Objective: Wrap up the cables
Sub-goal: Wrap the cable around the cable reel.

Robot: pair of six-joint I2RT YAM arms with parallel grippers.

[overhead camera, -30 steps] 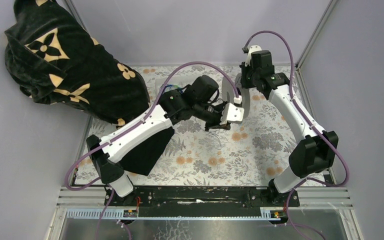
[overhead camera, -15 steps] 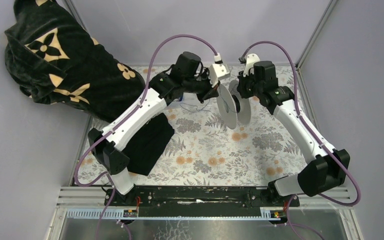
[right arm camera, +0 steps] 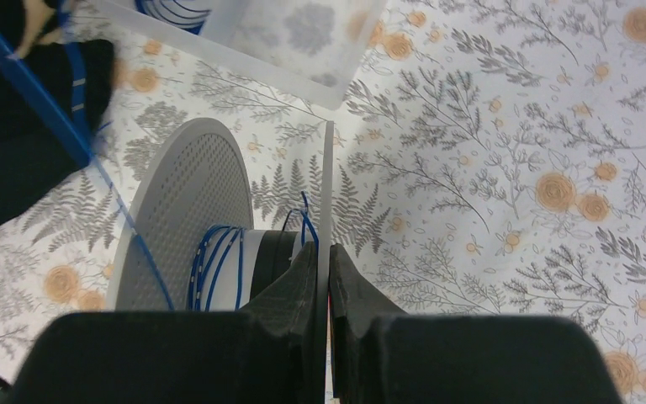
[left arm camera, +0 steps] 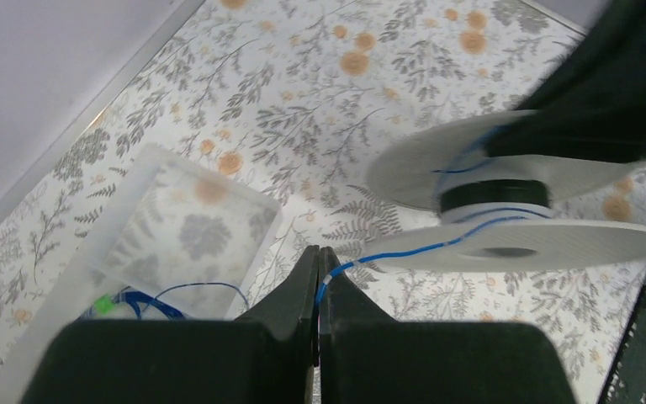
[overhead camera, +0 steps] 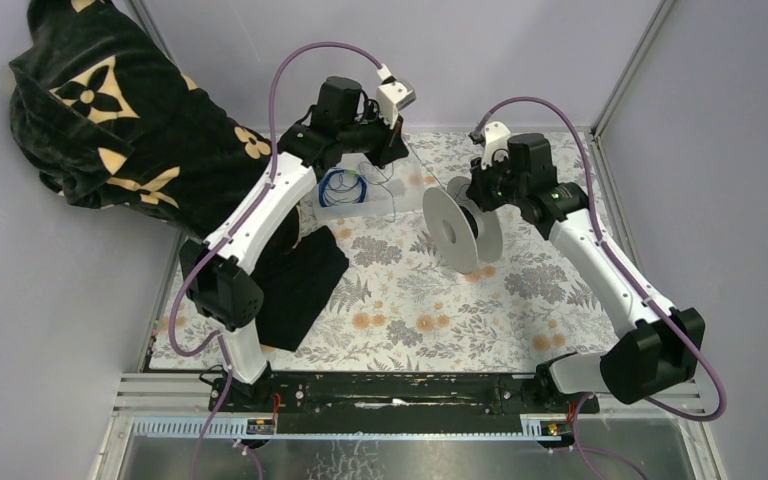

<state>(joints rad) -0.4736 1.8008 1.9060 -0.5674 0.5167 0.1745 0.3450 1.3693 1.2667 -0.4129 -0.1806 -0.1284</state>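
Observation:
A white spool [overhead camera: 458, 226] is held above the floral mat. My right gripper [overhead camera: 472, 200] is shut on one thin flange [right arm camera: 327, 185] of it; the hub carries a few turns of blue cable [right arm camera: 214, 261]. My left gripper [overhead camera: 397, 148] is at the far side of the mat, shut on a thin blue cable [left arm camera: 404, 251] that runs from its tips [left arm camera: 318, 252] to the spool [left arm camera: 555, 244]. More blue cable [overhead camera: 340, 186] lies coiled in a clear plastic tub [overhead camera: 360, 205], also seen in the left wrist view [left arm camera: 135, 303].
A black patterned garment [overhead camera: 130, 130] is heaped at the far left. A black cloth [overhead camera: 300, 285] lies on the mat under the left arm. The clear tub [left arm camera: 177, 227] sits just left of the spool. Grey walls and metal rails enclose the mat.
My left gripper has swung from beside the spool up to the far edge over the tub, drawing the blue cable along. The right arm has turned the spool and shifted it slightly left.

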